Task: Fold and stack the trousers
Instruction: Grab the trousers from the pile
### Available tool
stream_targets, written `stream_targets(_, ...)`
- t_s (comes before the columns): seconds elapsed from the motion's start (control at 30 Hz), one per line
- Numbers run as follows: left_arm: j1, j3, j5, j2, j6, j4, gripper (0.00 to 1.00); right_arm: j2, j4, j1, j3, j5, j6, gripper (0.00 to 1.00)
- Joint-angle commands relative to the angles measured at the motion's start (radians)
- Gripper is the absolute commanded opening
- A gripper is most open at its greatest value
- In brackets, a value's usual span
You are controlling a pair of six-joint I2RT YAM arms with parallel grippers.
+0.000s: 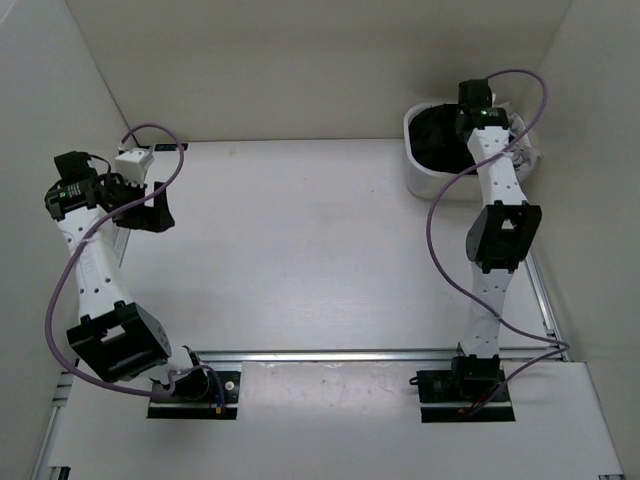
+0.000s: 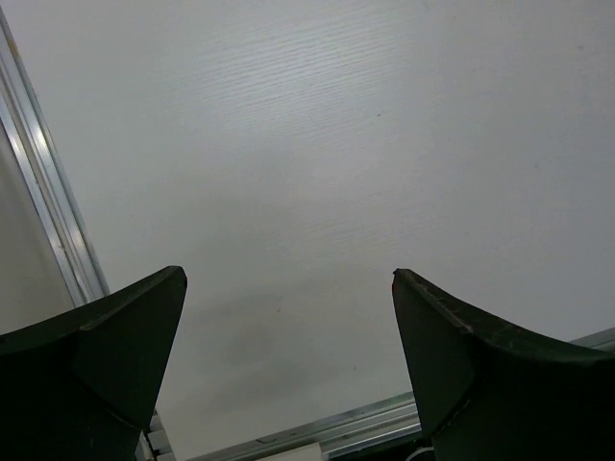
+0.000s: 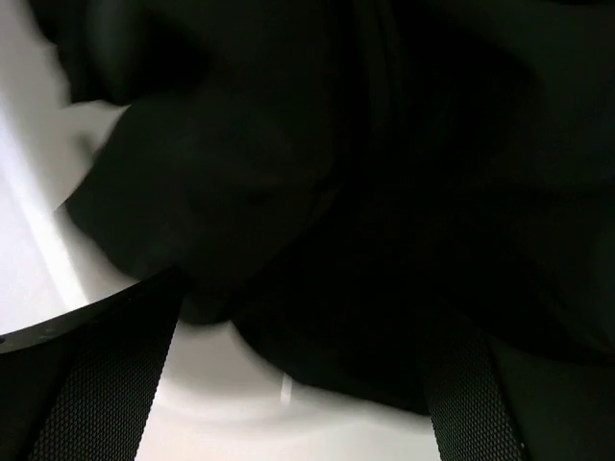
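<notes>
The black trousers (image 1: 436,140) lie crumpled inside a white bin (image 1: 425,180) at the back right of the table. In the right wrist view the dark cloth (image 3: 317,192) fills most of the frame, with the bin's white wall (image 3: 29,240) at the left. My right gripper (image 1: 470,120) is over the bin, partly hidden by its own wrist. Its jaws are open in the right wrist view (image 3: 298,317), right above the cloth and holding nothing. My left gripper (image 1: 152,212) is open and empty above the bare table (image 2: 307,144) at the far left.
White walls enclose the table on the left, back and right. A small white box (image 1: 132,160) is mounted on the left arm's wrist. Aluminium rails (image 1: 350,356) run along the table's front edge, and another (image 2: 48,211) runs along the left side.
</notes>
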Motion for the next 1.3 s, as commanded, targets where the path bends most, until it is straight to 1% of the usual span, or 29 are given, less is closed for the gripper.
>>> stream_targets(0.0, -0.033, 0.014, -0.075, 0.015, -0.025, 0.044, 1.0, 0.054, 0.164, -0.008, 0.061, 0.129, 0.049, 0.99)
stream_targets(0.03, -0.043, -0.003, -0.075, 0.015, -0.035, 0.044, 1.0, 0.104, 0.165, -0.008, 0.095, 0.129, 0.049, 0.99)
stream_targets(0.07, -0.043, -0.017, -0.075, 0.015, -0.035, 0.044, 1.0, 0.12, 0.175, -0.008, 0.105, 0.129, 0.049, 0.97)
stream_targets(0.1, -0.043, -0.035, -0.075, 0.015, -0.035, 0.054, 1.0, 0.12, 0.187, -0.008, 0.105, 0.143, 0.049, 0.89)
stream_targets(0.13, -0.043, -0.072, -0.075, 0.004, -0.035, 0.063, 1.0, 0.12, 0.198, -0.008, 0.094, 0.178, 0.049, 0.64)
stream_targets(0.2, -0.043, -0.093, -0.075, 0.004, -0.035, 0.077, 1.0, 0.085, 0.258, 0.002, 0.059, 0.2, 0.049, 0.38)
stream_targets(0.23, -0.043, -0.104, -0.075, 0.004, -0.035, 0.077, 1.0, 0.039, 0.304, 0.002, 0.015, 0.212, 0.049, 0.19)
stream_targets(0.3, -0.043, -0.104, -0.089, 0.015, -0.026, 0.077, 1.0, -0.024, 0.339, 0.012, -0.012, 0.238, 0.049, 0.01)
stream_targets(0.37, -0.043, -0.095, -0.113, 0.015, -0.026, 0.077, 1.0, -0.056, 0.358, 0.023, 0.011, 0.25, 0.026, 0.0)
stream_targets(0.43, -0.043, -0.086, -0.122, 0.015, -0.026, 0.077, 1.0, -0.099, 0.369, 0.034, 0.052, 0.226, 0.017, 0.0)
stream_targets(0.53, -0.043, -0.086, -0.11, 0.024, -0.026, 0.099, 1.0, -0.185, 0.447, 0.101, 0.102, 0.226, -0.042, 0.0)
stream_targets(0.57, -0.043, -0.095, -0.11, 0.024, -0.026, 0.099, 1.0, -0.211, 0.476, 0.121, 0.112, 0.198, -0.062, 0.0)
stream_targets(0.6, -0.043, -0.095, -0.098, 0.033, -0.038, 0.113, 1.0, -0.258, 0.528, 0.174, 0.112, 0.154, -0.086, 0.0)
stream_targets(0.7, -0.043, -0.095, -0.044, 0.062, -0.062, 0.122, 1.0, -0.328, 0.574, 0.308, 0.135, 0.131, -0.215, 0.0)
stream_targets(0.73, -0.043, -0.095, -0.026, 0.076, -0.062, 0.122, 1.0, -0.338, 0.574, 0.339, 0.135, 0.21, -0.288, 0.0)
stream_targets(0.77, -0.043, -0.095, 0.008, 0.076, -0.062, 0.122, 1.0, -0.339, 0.585, 0.368, 0.135, 0.262, -0.316, 0.0)
stream_targets(0.8, -0.043, -0.095, 0.023, 0.087, -0.062, 0.122, 1.0, -0.349, 0.603, 0.368, 0.084, 0.311, -0.332, 0.0)
stream_targets(0.83, -0.043, -0.084, 0.035, 0.096, -0.062, 0.122, 1.0, -0.349, 0.612, 0.35, 0.047, 0.356, -0.332, 0.0)
stream_targets(0.87, -0.043, -0.075, 0.045, 0.096, -0.062, 0.122, 1.0, -0.349, 0.623, 0.292, -0.028, 0.394, -0.31, 0.0)
stream_targets(0.9, -0.043, -0.075, 0.055, 0.105, -0.062, 0.122, 1.0, -0.322, 0.623, 0.219, -0.041, 0.395, -0.249, 0.0)
stream_targets(0.97, -0.043, -0.064, 0.055, 0.105, -0.062, 0.122, 1.0, -0.268, 0.564, 0.149, -0.005, 0.395, -0.174, 0.0)
stream_targets(1.0, -0.043, -0.064, 0.055, 0.105, -0.062, 0.122, 1.0, -0.236, 0.527, 0.118, 0.037, 0.395, -0.139, 0.0)
stream_targets(1.03, -0.043, -0.064, 0.065, 0.105, -0.062, 0.122, 1.0, -0.186, 0.47, 0.068, 0.115, 0.395, -0.085, 0.0)
stream_targets(1.07, -0.043, -0.064, 0.065, 0.105, -0.062, 0.122, 1.0, -0.172, 0.479, 0.049, 0.131, 0.395, -0.074, 0.0)
stream_targets(1.2, -0.043, -0.084, 0.065, 0.095, -0.053, 0.122, 1.0, -0.153, 0.577, -0.014, 0.08, 0.372, -0.074, 0.0)
stream_targets(1.23, -0.043, -0.084, 0.065, 0.086, -0.053, 0.122, 1.0, -0.126, 0.577, -0.023, 0.089, 0.356, -0.074, 0.0)
stream_targets(1.27, -0.043, -0.093, 0.056, 0.085, -0.053, 0.122, 1.0, -0.109, 0.554, -0.034, 0.106, 0.336, -0.024, 0.0)
